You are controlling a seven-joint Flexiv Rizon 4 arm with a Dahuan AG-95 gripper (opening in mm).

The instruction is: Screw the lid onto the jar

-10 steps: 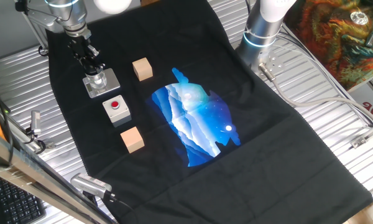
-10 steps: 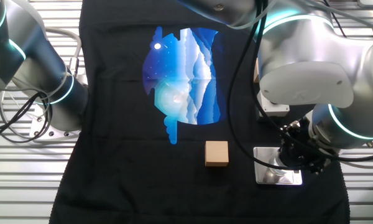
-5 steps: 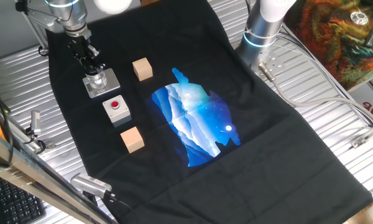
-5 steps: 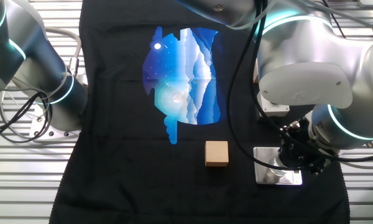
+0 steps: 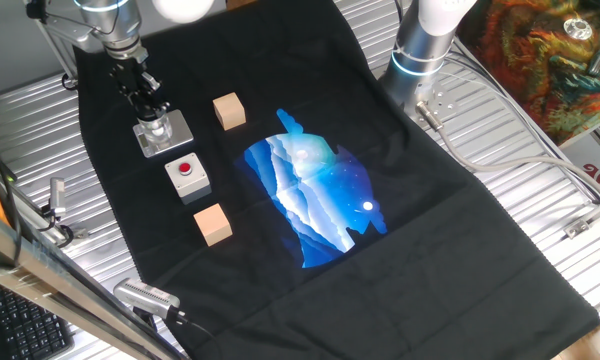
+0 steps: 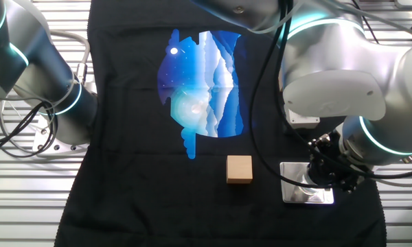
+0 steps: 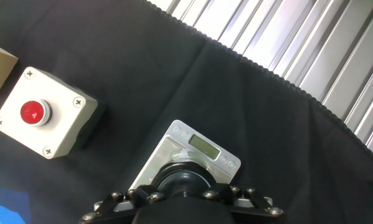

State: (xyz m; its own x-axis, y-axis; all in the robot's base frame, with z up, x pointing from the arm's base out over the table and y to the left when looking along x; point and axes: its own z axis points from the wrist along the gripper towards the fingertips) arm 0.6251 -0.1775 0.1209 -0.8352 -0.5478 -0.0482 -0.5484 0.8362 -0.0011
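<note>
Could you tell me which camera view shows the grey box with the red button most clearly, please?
The hand view: the grey box is close, unobstructed, its red button and corner screws plain. One fixed view shows it small, between the jar's base plate and a wooden cube. The other fixed view does not show it.

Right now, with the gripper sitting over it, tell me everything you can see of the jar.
The jar is a small, clear-whitish cylinder standing upright on a grey square metal base plate with a small pale display window near one edge. It sits on the black cloth, beside the grey button box. The gripper is directly above it, at its top. In the hand view a dark round cap covers its mouth, framed by the fingers, so the jar body is hidden there. Whether the threads are engaged cannot be seen.
</note>
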